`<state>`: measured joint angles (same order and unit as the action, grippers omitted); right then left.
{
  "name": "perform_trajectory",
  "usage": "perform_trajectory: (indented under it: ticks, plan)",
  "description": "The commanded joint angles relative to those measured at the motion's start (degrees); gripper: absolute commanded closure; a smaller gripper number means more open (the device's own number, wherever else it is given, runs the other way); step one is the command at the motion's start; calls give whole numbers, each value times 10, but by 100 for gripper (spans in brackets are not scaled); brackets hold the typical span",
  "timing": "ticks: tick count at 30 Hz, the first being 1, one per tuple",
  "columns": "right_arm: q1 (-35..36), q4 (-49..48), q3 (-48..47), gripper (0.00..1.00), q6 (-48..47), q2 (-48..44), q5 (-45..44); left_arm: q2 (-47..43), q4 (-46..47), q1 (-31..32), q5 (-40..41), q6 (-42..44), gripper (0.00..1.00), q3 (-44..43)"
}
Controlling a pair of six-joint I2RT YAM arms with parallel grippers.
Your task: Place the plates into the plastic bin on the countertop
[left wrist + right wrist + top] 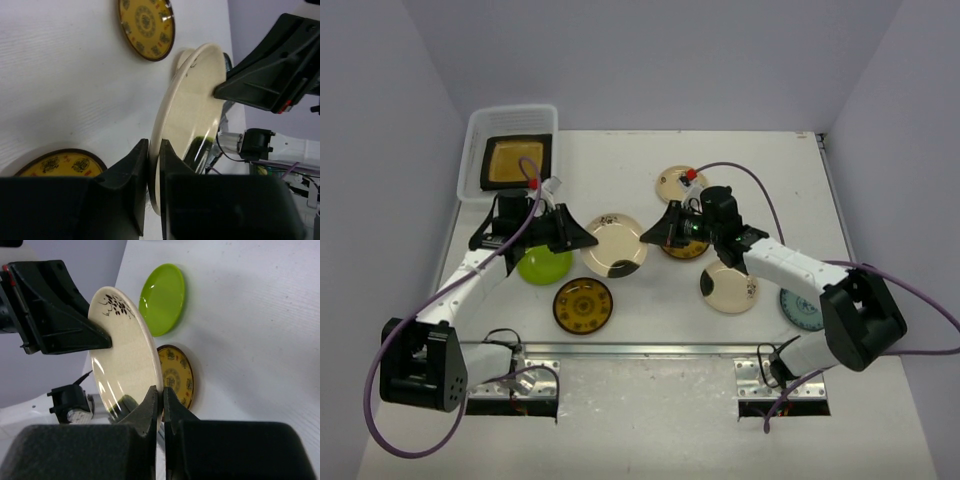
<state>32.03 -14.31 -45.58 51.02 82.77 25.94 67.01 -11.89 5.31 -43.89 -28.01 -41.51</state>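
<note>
Left gripper [154, 167] pinches cream plate [195, 110] at its rim — right gripper [162, 402] clamps the opposite rim. Plastic bin [510, 115] sits beyond left gripper, well apart, holding a square plate [516, 162].

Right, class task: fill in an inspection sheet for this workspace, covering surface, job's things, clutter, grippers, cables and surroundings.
Surface: off-white countertop, with a metal rail along its near edge.
Job's things: plastic bin at the far left holds one dark square plate. A cream plate with dark markings sits between the grippers. Lying loose are a lime-green plate, a brown-yellow plate, a second brown-yellow plate, a far cream plate, a near cream plate and a blue-patterned plate.
Clutter: nothing seen.
Grippers: left gripper and right gripper are shut on opposite rims of the cream plate with dark markings.
Cables: purple cables loop along both arms.
Surroundings: plain grey walls on three sides.
</note>
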Motion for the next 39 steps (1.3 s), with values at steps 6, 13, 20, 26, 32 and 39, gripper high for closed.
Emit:
perform_trajectory:
  ticks: [6,13,20,26,32,39]
  plan:
    - [-35,-13,6,5,18,-38,22,-8,-25,-5,159,-27,100,-104]
    - [-123,18,78,1,4,-114,37,80,-30,-174,242,-126,100,-227]
    - [-147,90,93,1,-50,-159,38,294,-17,-242,353,-163,100,-400]
    - [-160,121,113,1,-73,-212,32,501,-66,-259,349,-157,96,-652]
    - [-160,141,112,1,-90,-222,18,602,-110,-261,332,-153,89,-754]
    - [-150,127,89,1,-89,-165,57,603,-104,-262,328,-154,41,-718]
